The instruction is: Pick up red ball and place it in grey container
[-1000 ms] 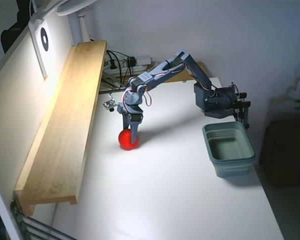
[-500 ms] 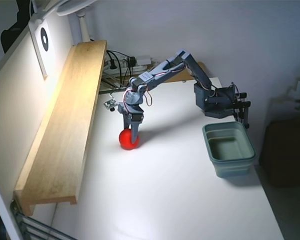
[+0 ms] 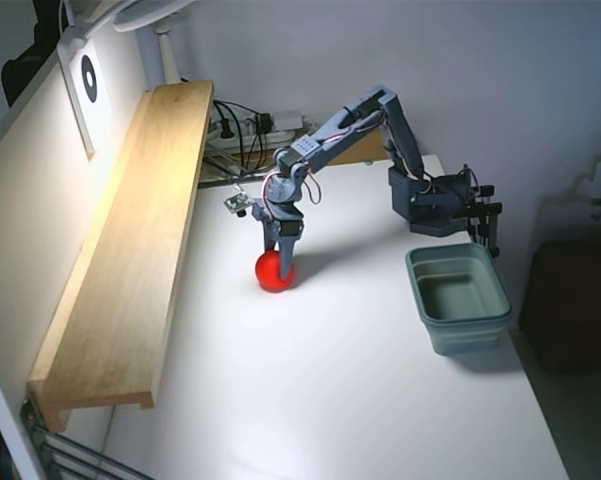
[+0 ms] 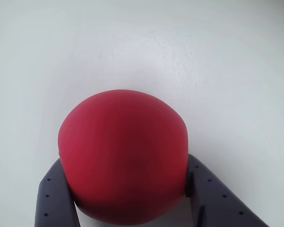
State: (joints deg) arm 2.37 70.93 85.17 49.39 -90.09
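Gripper (image 3: 280,272) clamped on ball (image 4: 123,156), fingers (image 4: 54,198) pressing both sides in wrist view. Ball (image 3: 276,271) low over white table (image 3: 340,400), well left of container (image 3: 458,298) in fixed view.

Smooth matte red ball (image 4: 123,158) filling most of the lower middle, wedged between two blue-grey plastic fingers (image 4: 54,198) dotted with small holes. One finger pressed against the left side of the ball, the other against the right, both coming in from the bottom edge. Behind it all, plain white tabletop (image 4: 217,61), slightly textured and blurry towards the top.
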